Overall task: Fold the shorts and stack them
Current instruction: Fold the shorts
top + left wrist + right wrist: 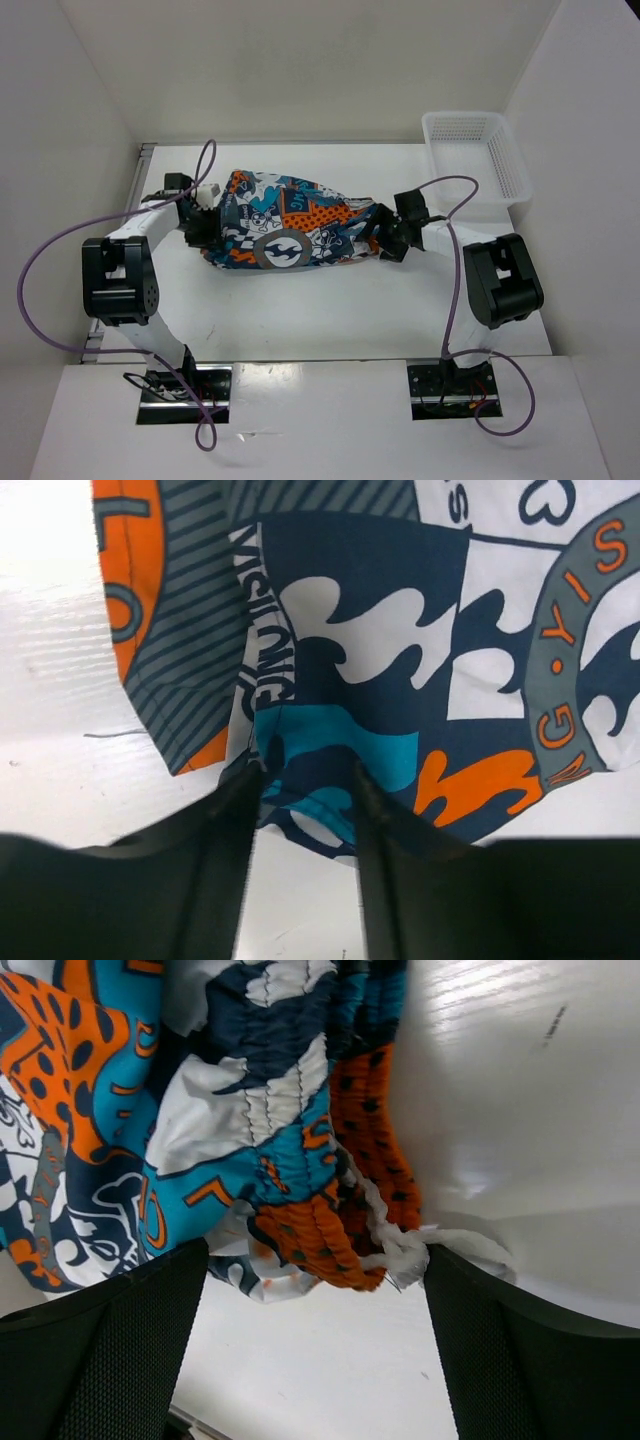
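Printed shorts (pixel 285 235), lettering (pixel 262 630) only partly legible

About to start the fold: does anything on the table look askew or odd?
Nothing spilled or damaged. The shorts lie crumpled in a wrinkled heap rather than flat, and their white drawstring trails loose off the waistband end, right by one finger of the open right gripper, where it might snag.

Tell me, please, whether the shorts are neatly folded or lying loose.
Not neatly folded: the shorts lie in a rumpled, elongated bunch on the table, with uneven edges and the gathered waistband crumpled.
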